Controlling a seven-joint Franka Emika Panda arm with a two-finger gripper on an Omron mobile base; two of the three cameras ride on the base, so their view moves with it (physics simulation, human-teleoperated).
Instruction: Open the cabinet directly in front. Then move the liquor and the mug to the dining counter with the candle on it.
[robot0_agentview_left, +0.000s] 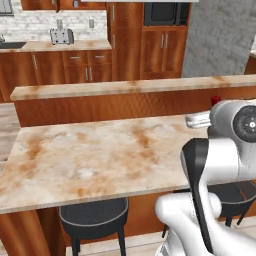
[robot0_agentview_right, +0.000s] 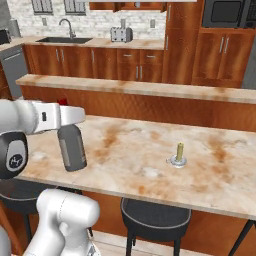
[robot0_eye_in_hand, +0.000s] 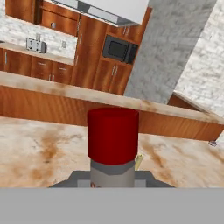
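Grey liquor (robot0_agentview_right: 72, 147) in gripper (robot0_agentview_right: 64, 119), over dining counter (robot0_agentview_right: 150, 150)

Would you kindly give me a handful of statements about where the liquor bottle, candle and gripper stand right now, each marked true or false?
1. The gripper grips the liquor near its neck. True.
2. The liquor lies on its side on the dining counter. False: it is upright in the gripper, at the counter's near left part.
3. The candle stands upright in its holder on the dining counter. True.
4. The candle touches the liquor. False: a wide stretch of bare counter lies between them.
5. The liquor has a red cap. True.
6. A toaster sits on the dining counter. False: the toaster stands on the far kitchen worktop.
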